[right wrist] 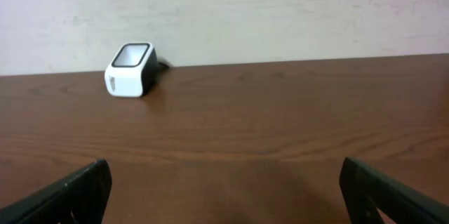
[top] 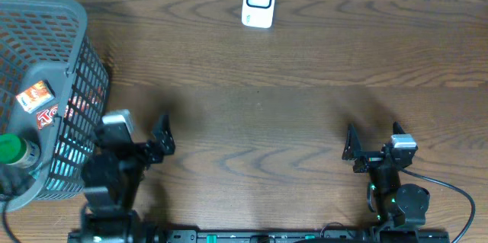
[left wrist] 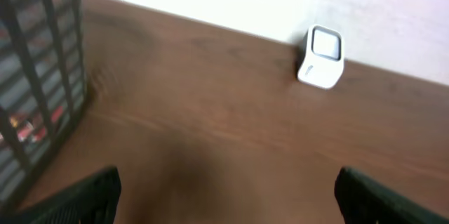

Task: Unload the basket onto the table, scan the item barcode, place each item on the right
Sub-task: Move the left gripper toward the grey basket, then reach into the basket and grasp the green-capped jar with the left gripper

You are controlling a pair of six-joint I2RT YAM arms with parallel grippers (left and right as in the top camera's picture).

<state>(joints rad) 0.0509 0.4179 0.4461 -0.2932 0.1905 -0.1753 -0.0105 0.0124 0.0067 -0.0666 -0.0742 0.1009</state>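
My left end effector (top: 164,138) stands wide with nothing in it, and my right end effector (top: 348,145) is wide and bare too, both hovering well above the surface (top: 252,106). The items to scan sit in the basket (top: 84,98) just to the left of my left end effector: a small orange box (top: 34,96), a red packet (top: 49,115) and a green-capped bottle (top: 11,150). The scanner (top: 258,1) stands well ahead, between my two end effectors. I judge the first step is a pick from the basket. To do it well, I should lift over the rim, come straight down on the orange box lying on top, and close across its narrow sides, leaving the barcode face uncovered for the scanner window.
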